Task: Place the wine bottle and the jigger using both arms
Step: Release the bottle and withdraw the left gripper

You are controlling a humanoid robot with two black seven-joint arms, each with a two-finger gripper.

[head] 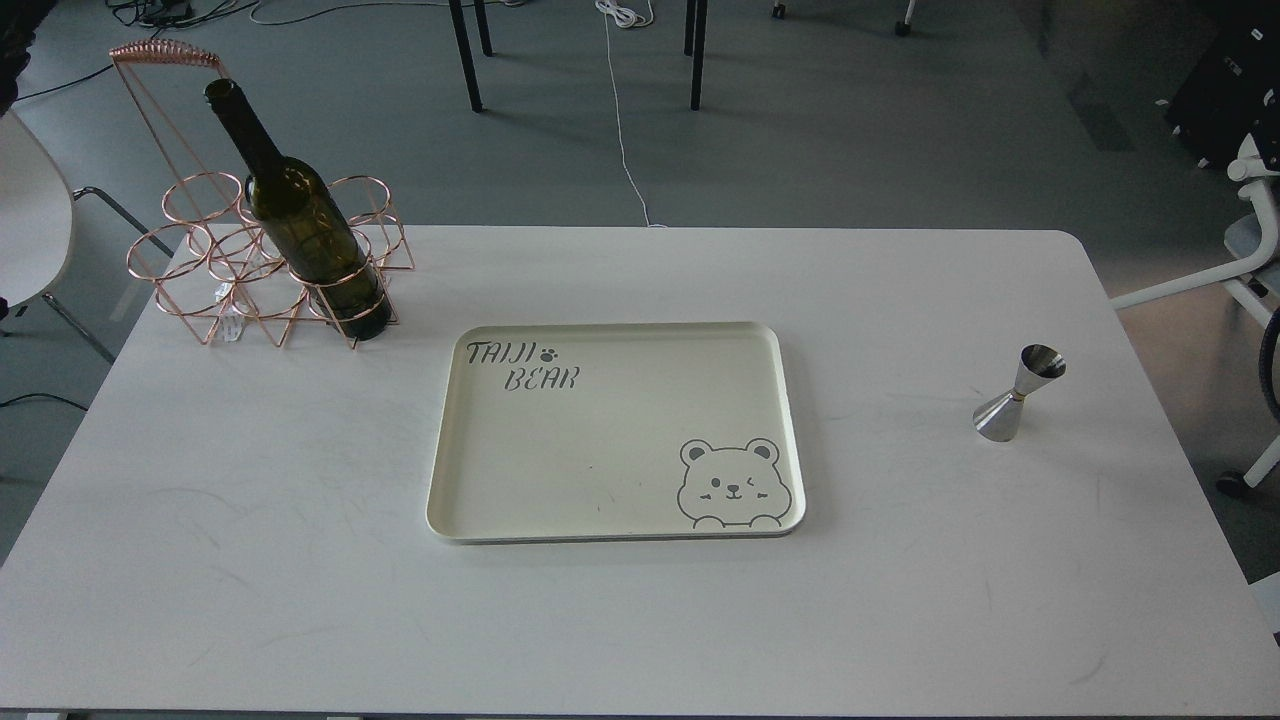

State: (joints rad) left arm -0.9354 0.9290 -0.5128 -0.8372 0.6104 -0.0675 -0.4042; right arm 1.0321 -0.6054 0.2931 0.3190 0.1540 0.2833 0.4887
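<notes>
The dark olive-green wine bottle (pixel 300 215) stands in the front right ring of a copper wire rack (pixel 225 250) at the table's far left, its neck leaning up and to the left. Nothing holds it. The steel jigger (pixel 1018 393) stands upright on the white table (pixel 640 620) at the right side. Only a bit of my left arm shows in the head view, at the top left corner.
A cream tray (pixel 612 520) with a bear drawing and "TAIJI BEAR" lettering lies at the table's middle. A white chair (pixel 30 235) is off the left edge, another chair (pixel 1250 270) off the right. Table legs and cables are on the floor behind.
</notes>
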